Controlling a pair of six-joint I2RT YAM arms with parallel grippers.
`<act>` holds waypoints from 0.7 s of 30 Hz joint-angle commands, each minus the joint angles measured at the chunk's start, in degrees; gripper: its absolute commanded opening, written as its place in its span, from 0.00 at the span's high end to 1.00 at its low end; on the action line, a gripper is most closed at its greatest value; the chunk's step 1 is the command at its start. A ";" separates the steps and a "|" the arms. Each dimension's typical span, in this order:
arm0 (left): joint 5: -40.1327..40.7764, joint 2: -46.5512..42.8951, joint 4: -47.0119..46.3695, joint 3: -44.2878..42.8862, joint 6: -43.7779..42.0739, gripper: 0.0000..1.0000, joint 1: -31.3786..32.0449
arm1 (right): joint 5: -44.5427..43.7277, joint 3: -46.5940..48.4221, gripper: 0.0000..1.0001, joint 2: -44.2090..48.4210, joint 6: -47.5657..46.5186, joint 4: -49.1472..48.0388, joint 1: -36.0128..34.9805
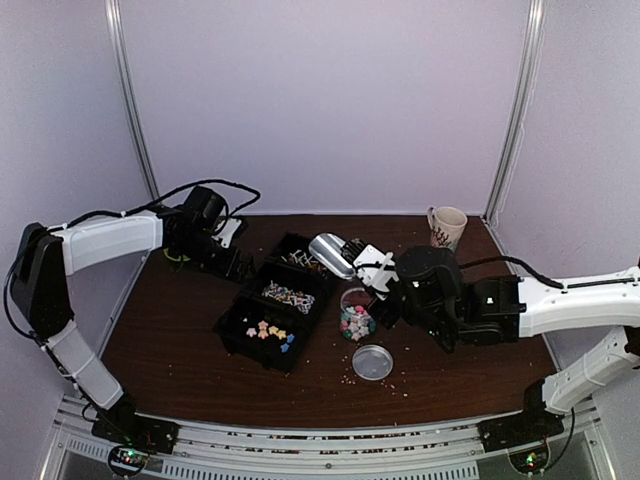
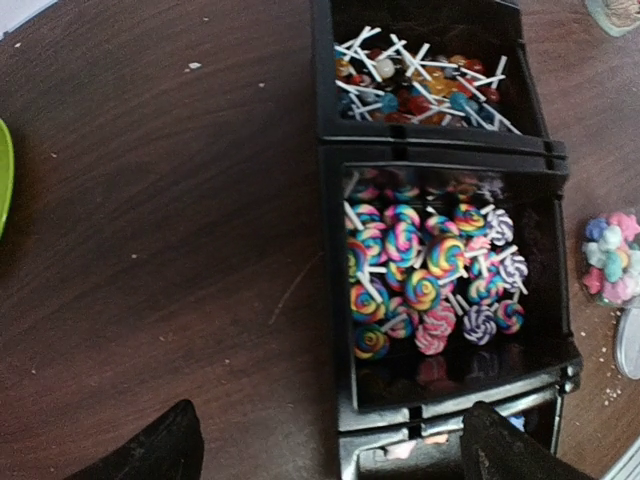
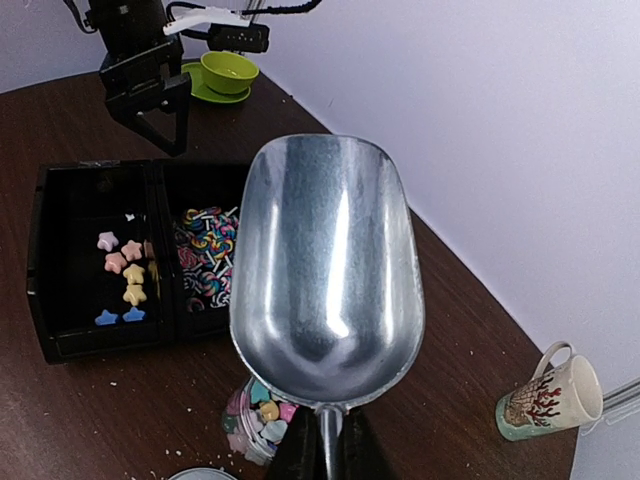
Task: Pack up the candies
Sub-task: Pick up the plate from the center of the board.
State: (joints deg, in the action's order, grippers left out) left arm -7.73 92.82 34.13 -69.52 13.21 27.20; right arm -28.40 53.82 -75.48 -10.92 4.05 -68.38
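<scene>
Candies (image 3: 262, 410): tiny pastel pieces, pink, blue, yellow and white, piled in a small clear jar (image 1: 356, 293) on the desk (image 1: 180, 340), just right of the black tray (image 3: 100, 343). A handful of the same pastel kind, star shaped (image 3: 122, 275), lies loose in the tray's near compartment. My read is that they are hard, featherlight and smooth, so they will roll and skitter. They are too small to pinch one at a time, so I'd scoop them or tip their container. I'd hold the jar by its side wall, and it looks slick. The scoop (image 3: 325, 270) is polished metal, a rounded trough, empty, and in the right wrist view it hangs over the jar. The right pincer (image 3: 325, 455) is clamped on its thin handle. The left pincer (image 2: 330, 450) is spread wide with nothing between its fingers, above the tray's left edge. The tray is matte black plastic, boxy, with three compartments: swirl lollipops (image 2: 430, 275) on white sticks in the middle, darker round lollipops (image 2: 415, 85) at the far end. A round clear lid (image 1: 372, 361) lies flat near the jar. The desk is dark brown with a wood grain and has pale crumbs scattered on it. There is a ceramic mug (image 1: 446, 227) in the far right corner and a green bowl (image 3: 226, 72) in the far left.
</scene>
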 commanded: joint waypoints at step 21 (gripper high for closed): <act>7.66 19.91 13.14 -24.99 -2.53 0.17 2.15 | 0.26 1.02 1.00 3.29 7.21 11.94 1.00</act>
State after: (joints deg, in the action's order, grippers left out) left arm 0.62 110.59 45.82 -91.50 11.44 28.27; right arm -27.79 56.07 -74.35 -5.13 15.59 -67.70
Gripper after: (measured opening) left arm 0.838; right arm 0.082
